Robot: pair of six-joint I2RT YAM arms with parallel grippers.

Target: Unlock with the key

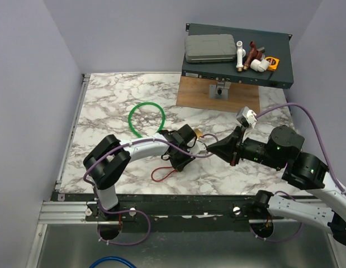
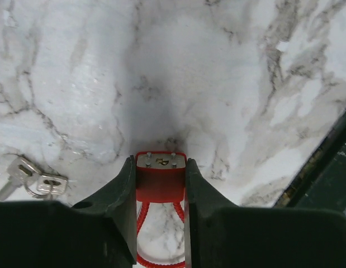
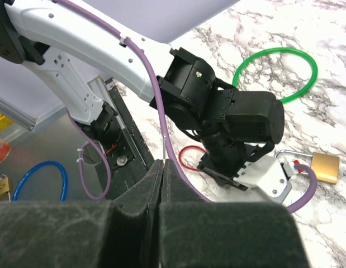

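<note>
Pickup of the small red cable lock is the step in hand: the left fingers [image 2: 119,201] press on both sides of its red body just above the marble desk [image 2: 217,84], and the red cord [image 2: 142,218] loops back between them. This grip sits near the middle of the desk, just to the near left of the brass padlock [image 1: 200,133], which lies flat beside the green cable loop [image 1: 146,118]. The right fingers [image 3: 145,195] are closed on nothing and point toward the padlock from the right. Two keys [image 2: 33,181] on a ring lie on the desk close by. The next move, as I judge it, calls for lifting the red cable lock.
</note>
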